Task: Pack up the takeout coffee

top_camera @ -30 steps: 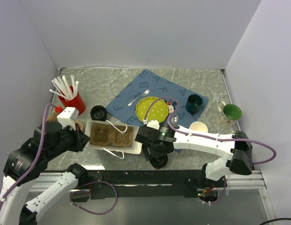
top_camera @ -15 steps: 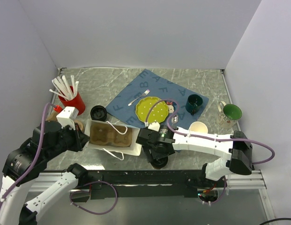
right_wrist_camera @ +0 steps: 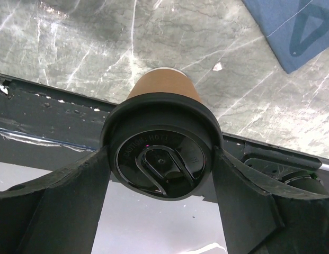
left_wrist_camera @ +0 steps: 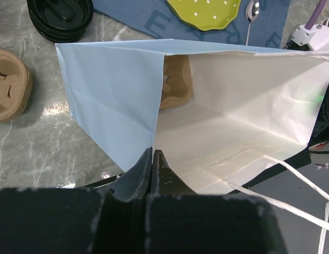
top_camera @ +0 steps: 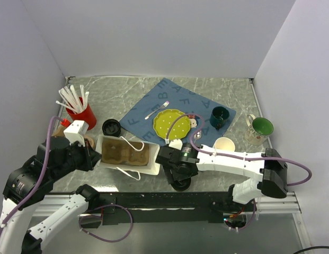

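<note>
The right gripper (right_wrist_camera: 161, 161) is clamped on the coffee cup (right_wrist_camera: 160, 87), with one finger (right_wrist_camera: 69, 190) on each side of its black lid. The cup is tan-brown paper, and the lid is round with a raised sip tab. It sits just right of the white paper bag (top_camera: 127, 153), at the front edge of the table (top_camera: 100, 90); I cannot tell whether its base touches. The left gripper (left_wrist_camera: 152, 159) is pinched together on the bag's left rim. A brown cup tray (left_wrist_camera: 177, 82) lies inside the bag. The table is grey-green marble between pale walls. Behind the bag are a loose black lid (top_camera: 111, 127), a red cup of straws (top_camera: 82, 114), a blue cloth (top_camera: 175, 100) and a yellow-green plate (top_camera: 172, 124).
</note>
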Tool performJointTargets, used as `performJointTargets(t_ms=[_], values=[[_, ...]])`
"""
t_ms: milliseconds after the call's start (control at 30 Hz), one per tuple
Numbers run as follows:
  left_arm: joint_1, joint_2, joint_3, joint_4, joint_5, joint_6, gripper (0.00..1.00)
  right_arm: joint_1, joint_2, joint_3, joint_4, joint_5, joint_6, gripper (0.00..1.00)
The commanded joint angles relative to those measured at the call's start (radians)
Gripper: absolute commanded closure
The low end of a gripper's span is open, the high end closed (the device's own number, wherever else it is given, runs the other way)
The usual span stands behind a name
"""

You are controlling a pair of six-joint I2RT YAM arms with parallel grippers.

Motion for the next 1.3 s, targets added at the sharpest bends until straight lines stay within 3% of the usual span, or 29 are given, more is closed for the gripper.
performJointTargets(t_ms=[0,300,533,667,867,1000,1267], values=[[-0.005,0.004,0.036,0.010,-0.013,-0.023,0.99,0.004,-0.048,-0.028,-0.001,0.035,0.035,0.25],[-0.005,-0.004,0.002,0.056,0.016,-0.058,0.99,0.004,-0.233,0.035,-0.192,0.141,0.055,0.38],[-0.005,-0.012,-0.042,0.073,0.057,-0.127,0.99,0.004,-0.258,0.392,-0.313,0.270,-0.120,0.41],[-0.005,-0.010,-0.036,0.079,0.060,-0.161,0.99,0.004,-0.250,0.587,-0.242,0.261,-0.412,0.45],[-0.005,-0.004,-0.045,0.096,0.057,-0.193,0.99,0.036,-0.171,0.914,-0.154,0.146,-0.701,0.45],[-0.005,-0.006,-0.047,0.105,0.046,-0.215,0.99,0.112,-0.131,0.989,-0.004,0.046,-0.861,0.45],[-0.005,-0.018,-0.067,0.132,0.028,-0.250,0.99,0.132,-0.023,1.034,0.151,-0.104,-1.085,0.45]])
